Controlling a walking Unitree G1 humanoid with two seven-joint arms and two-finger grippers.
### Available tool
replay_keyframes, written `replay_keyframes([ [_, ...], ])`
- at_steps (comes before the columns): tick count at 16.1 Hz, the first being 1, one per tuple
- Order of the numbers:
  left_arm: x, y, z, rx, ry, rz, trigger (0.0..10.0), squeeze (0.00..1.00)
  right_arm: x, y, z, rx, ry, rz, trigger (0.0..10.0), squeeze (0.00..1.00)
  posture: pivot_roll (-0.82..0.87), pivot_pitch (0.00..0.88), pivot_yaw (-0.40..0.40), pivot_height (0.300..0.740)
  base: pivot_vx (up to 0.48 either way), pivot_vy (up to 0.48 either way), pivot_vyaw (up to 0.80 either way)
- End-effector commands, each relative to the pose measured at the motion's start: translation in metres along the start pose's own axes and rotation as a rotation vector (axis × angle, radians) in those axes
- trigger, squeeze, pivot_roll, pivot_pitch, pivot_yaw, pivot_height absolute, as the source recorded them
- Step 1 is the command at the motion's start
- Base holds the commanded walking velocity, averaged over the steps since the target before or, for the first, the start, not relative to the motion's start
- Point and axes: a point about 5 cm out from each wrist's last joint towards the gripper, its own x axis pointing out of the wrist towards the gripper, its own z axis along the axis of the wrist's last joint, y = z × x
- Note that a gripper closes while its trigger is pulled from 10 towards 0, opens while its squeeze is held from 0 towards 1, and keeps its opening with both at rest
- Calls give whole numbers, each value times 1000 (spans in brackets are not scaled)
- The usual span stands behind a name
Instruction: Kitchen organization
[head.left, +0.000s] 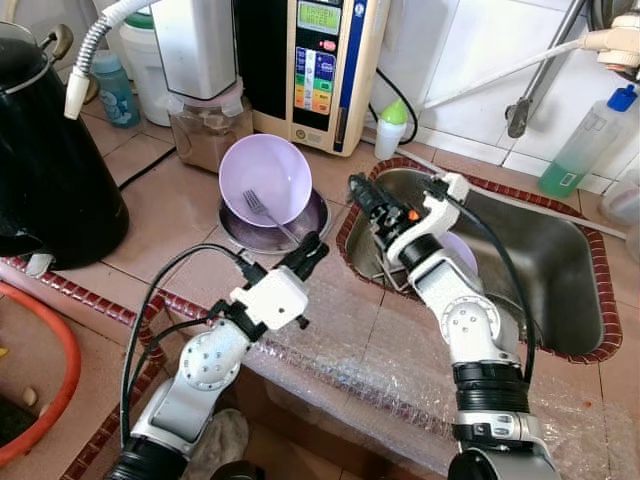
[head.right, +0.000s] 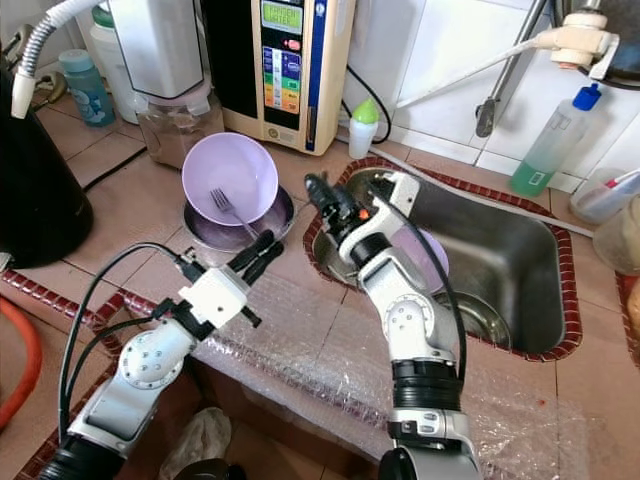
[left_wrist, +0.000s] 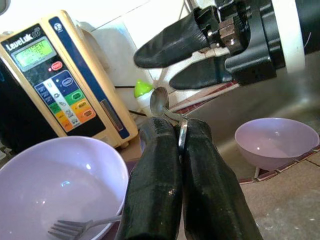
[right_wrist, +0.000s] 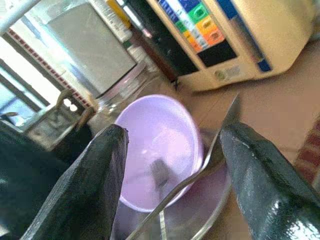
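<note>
Now left end effector (left_wrist: 181, 131) clamped on spoon (left_wrist: 161, 103) beside bowl (head.left: 266, 178) rim, right end effector (head.left: 362, 195) spread wide at sink (head.left: 560, 270) edge

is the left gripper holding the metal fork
No, the left gripper is shut on a metal spoon, while the metal fork lies in the lilac plastic bowl on the counter.

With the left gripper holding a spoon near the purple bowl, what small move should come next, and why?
Probably bring the right gripper in to take the spoon from the left gripper, which holds still. Its jaws are shut on the spoon's handle, just short of the bowl, while the right gripper, jaws open, waits by the sink.
</note>
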Motion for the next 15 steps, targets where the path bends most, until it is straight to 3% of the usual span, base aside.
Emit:
replay_keyframes([
  [1,7,-3,7,23,-37,-15,0,0,2,3,2,23,19,26,10000,0,36,0,-23,740,0,0,0],
  [8,9,-6,8,29,-55,-20,0,0,11,12,-15,76,170,32,10000,0,29,0,-21,740,0,0,0],
  [9,9,-7,8,29,-57,-24,0,0,17,13,-20,84,215,13,0,0,27,0,-21,740,0,0,0],
  [11,11,-8,9,35,-61,-26,0,0,24,14,-23,112,271,-10,0,0,26,0,-24,740,0,0,0],
  [13,11,-7,9,48,-63,-10,0,0,25,12,-20,67,289,-24,0,0,28,0,-26,740,0,0,0],
  [14,11,-5,9,54,-59,-1,196,0,24,11,-15,63,272,-20,4039,0,30,0,-29,740,0,0,0],
  [15,10,-3,8,63,-56,15,431,0,23,10,-12,58,265,-28,6706,0,30,0,-29,740,0,0,0],
])
